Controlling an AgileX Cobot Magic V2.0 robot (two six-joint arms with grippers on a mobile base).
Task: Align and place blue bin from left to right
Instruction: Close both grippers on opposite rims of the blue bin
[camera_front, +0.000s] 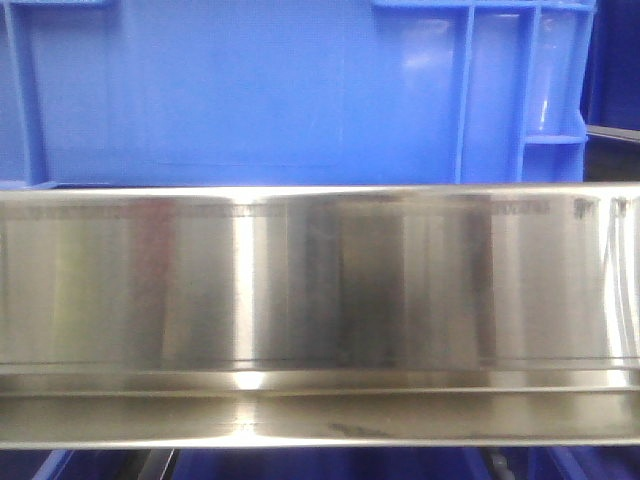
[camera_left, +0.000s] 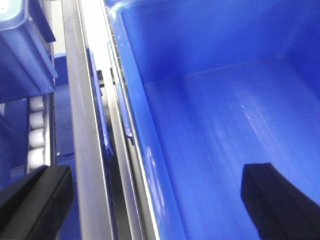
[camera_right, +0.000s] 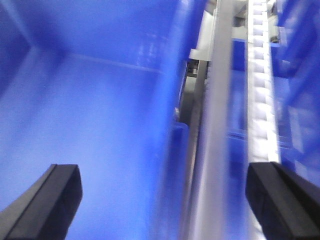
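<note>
Blue bin (camera_front: 250, 90) is smooth glossy plastic, the rail (camera_front: 320, 290) in front is shiny brushed metal with streaky reflections, and the fingers (camera_left: 277, 200) of my left pincer (camera_left: 156, 205) look matte black.

Glare streaks the steel rail (camera_front: 250, 290); motion blur smears the blue bin (camera_right: 90, 125).

Front view: bright-blue ribbed plastic crate (camera_front: 250, 90) cropped at 12, 9 o'clock; base hidden behind brushed steel rail (camera_front: 320, 280). R wrist view blurred, white roller track (camera_right: 262, 100) at 1 o'clock smeared. Left gripper (camera_left: 157, 200), right gripper (camera_right: 165, 200): fingers cropped at 6.
</note>
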